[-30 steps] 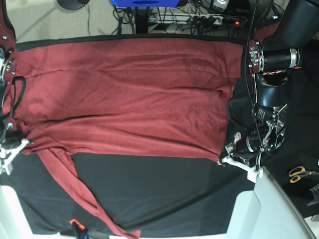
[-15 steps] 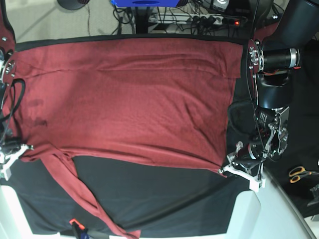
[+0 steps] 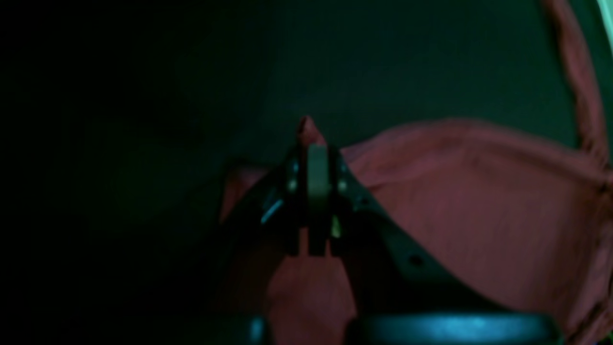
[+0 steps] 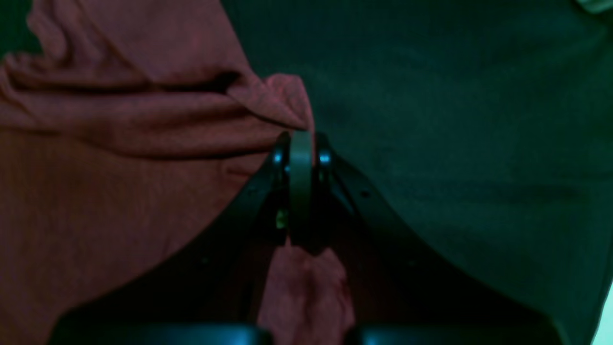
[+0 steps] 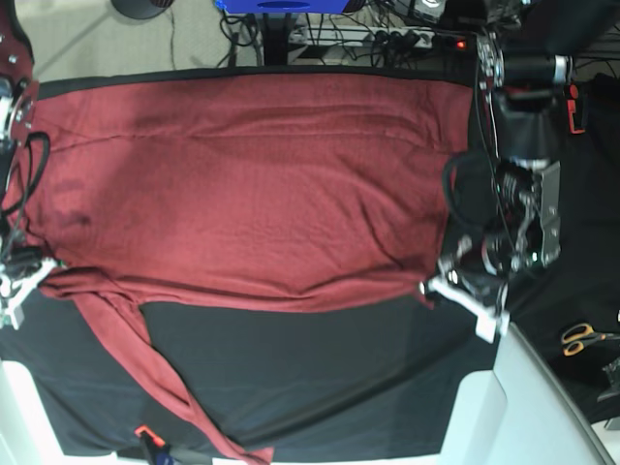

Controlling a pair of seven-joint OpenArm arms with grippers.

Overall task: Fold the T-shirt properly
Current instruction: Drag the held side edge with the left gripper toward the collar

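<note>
Base view: T-shirt (image 5: 242, 184) lay spread over black cloth sheet (image 5: 320, 378), near hem slacker, more curved than second before. Left gripper (image 5: 426, 289) and right gripper (image 5: 39, 266) stayed clamped on near corners. Judged: stretch done, fold next.

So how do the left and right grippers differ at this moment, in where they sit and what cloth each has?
The left gripper sits at the base view's right; the right gripper sits at its left edge. The left pinches a plain corner of the T-shirt; the right pinches a bunched edge, near where a sleeve trails off. Both are shut on the T-shirt, above the black cloth.
</note>
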